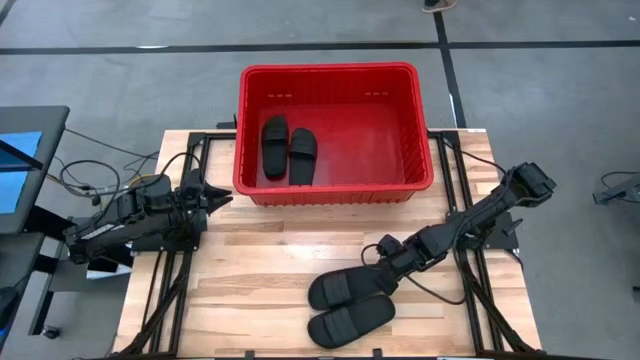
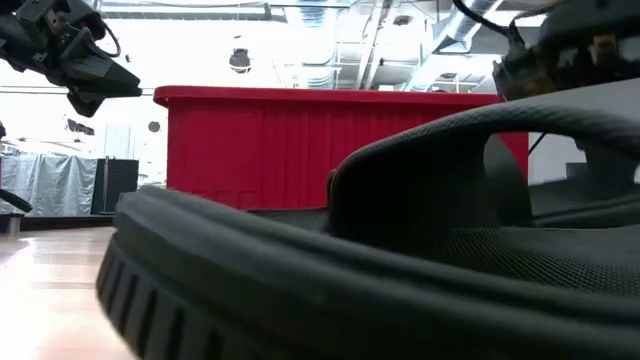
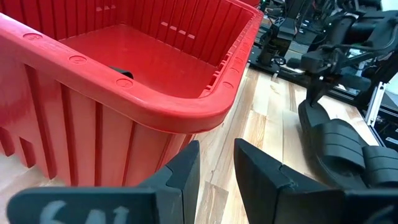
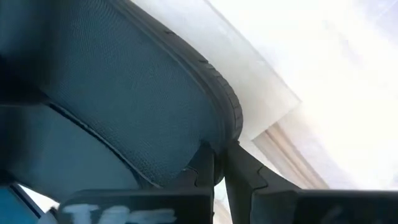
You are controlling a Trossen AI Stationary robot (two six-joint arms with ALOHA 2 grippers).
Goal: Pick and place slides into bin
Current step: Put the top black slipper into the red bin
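The red bin (image 1: 330, 188) stands at the table's far middle, with two black slides (image 1: 275, 147) (image 1: 303, 155) lying flat side by side on its floor at the left. Two more black slides lie side by side at the near right: one (image 1: 345, 288) farther in, one (image 1: 350, 322) nearer the front edge. My right gripper (image 1: 382, 262) is shut on the farther slide's right end. My left gripper (image 1: 222, 198) hovers by the bin's near left corner, empty, with a narrow gap between its fingers (image 3: 216, 168). My right gripper pinches the slide's sole rim (image 4: 227, 112) between its two fingers, at the end nearest the arm. The fingers come in slanting from the table's right and far side. The slide lies next to the other one; whether it is clear of the table, I cannot tell.
The bin's right part is bare red floor (image 1: 375, 140). Bare wood lies between the bin and the slides (image 1: 280, 250). In the low view, the near slide (image 2: 400, 250) fills the foreground in front of the bin wall (image 2: 260, 150). Cables and frame rails run along both table sides.
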